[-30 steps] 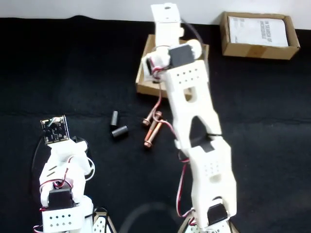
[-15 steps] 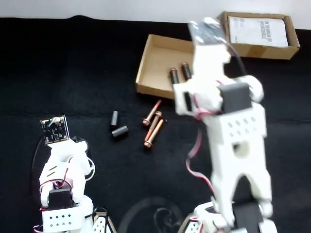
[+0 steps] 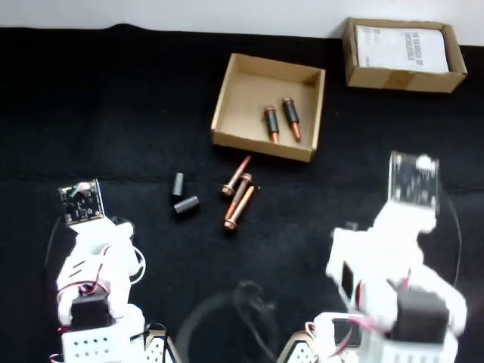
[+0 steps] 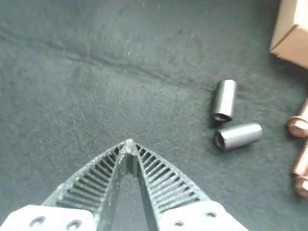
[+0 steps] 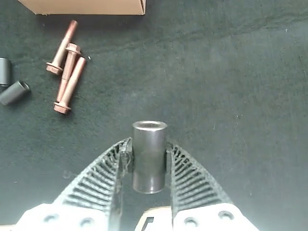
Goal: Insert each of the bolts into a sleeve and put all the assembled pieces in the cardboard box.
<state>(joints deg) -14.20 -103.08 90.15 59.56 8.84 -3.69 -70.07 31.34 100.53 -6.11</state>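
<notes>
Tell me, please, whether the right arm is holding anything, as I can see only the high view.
Observer: Yes, the right gripper is shut on a sleeve.
Operator: How does it sit in the grip?
Observer: Lengthwise between the fingers, one open end poking out beyond them.
Operator: And the left gripper?
Observer: The left gripper is shut on nothing, above bare black cloth.

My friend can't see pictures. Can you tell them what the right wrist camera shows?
The right gripper clamps a dark metal sleeve between its fingers. Farther off on the black table lie three copper bolts, two loose sleeves and a cardboard box's edge.
</notes>
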